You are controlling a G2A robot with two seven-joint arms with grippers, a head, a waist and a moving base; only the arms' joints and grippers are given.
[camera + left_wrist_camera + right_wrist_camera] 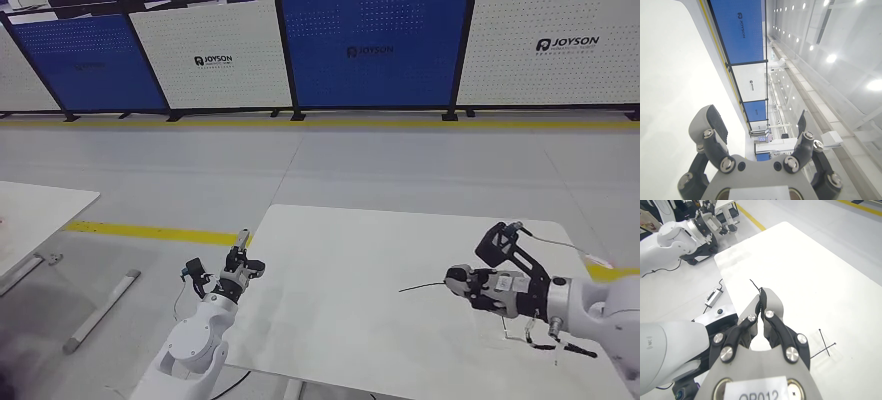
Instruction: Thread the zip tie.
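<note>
Nearest the robot, two black plastic ties [826, 348] sat in a clear holder on the white rectangular table [350, 260], off to one side of the right gripper [761, 292] and apart from it. The right gripper hung above the table's right part with its fingers pressed together, pinching a thin black plastic zip tie [754, 283]. In the top view the zip tie [420, 287] stuck out from the fingertips toward the middle of the table, its free end in the air and touching nothing. Well apart from it, at the table's left edge, the left gripper [759, 117] stood with its ribbed black pads [718, 123] spread wide and nothing between them; in the top view it [240, 258] pointed away from the robot. Beyond the table ran a yellow stripe on the grey floor [150, 232], and farthest off stood a row of blue and white perforated panels [370, 50]
</note>
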